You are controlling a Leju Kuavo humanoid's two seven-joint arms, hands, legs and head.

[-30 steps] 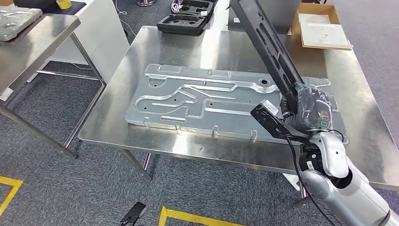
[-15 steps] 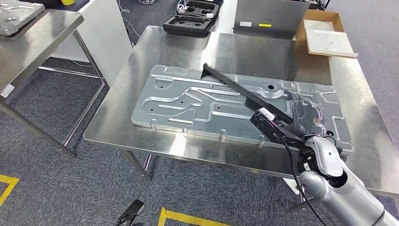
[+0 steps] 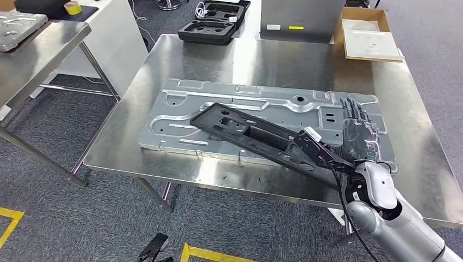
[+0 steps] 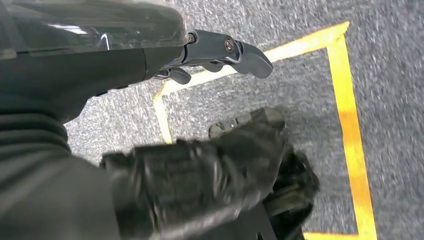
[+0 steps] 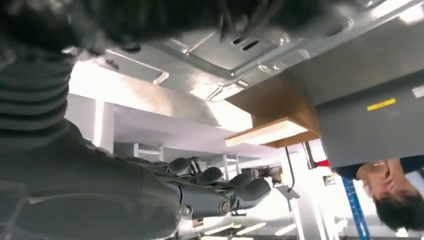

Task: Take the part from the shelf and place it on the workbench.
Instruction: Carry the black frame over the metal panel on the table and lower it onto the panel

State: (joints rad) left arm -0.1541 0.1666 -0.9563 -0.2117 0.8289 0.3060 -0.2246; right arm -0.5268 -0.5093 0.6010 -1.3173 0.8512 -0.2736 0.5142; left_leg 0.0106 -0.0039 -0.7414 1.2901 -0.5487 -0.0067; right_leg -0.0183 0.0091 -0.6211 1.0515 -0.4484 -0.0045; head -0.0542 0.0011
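Here, part: a long black part (image 3: pixel 256 137) lies flat across the plate (image 3: pixel 180 106), slanting from the plate's middle toward the near right edge of the workbench (image 3: pixel 273 60).
Part and hand: its near end lies just beside the right hand (image 3: pixel 360 134), on that hand's left; contact cannot be told.
Right hand: grasping nothing, dark fingers (image 3: pixel 352 111) stretched out and apart over the plate's right end (the right wrist view (image 5: pixel 220 192) shows them spread against the bright room).
Right arm: silver, coming in from the lower right corner, its wrist above the bench's near edge.
Left hand: in the left wrist view it (image 4: pixel 220 57) hangs over the carpet; whether it is clenched or loose cannot be told.
Plate: a wide stamped grey sheet with raised channels, flat on the steel workbench.
Bench, far side: a black foam case (image 3: pixel 214 23), a grey box (image 3: pixel 297 21), a cardboard tray (image 3: pixel 371 34).
Room: grey carpet with yellow tape (image 3: pixel 218 252); a second steel table (image 3: pixel 38 49) at left.
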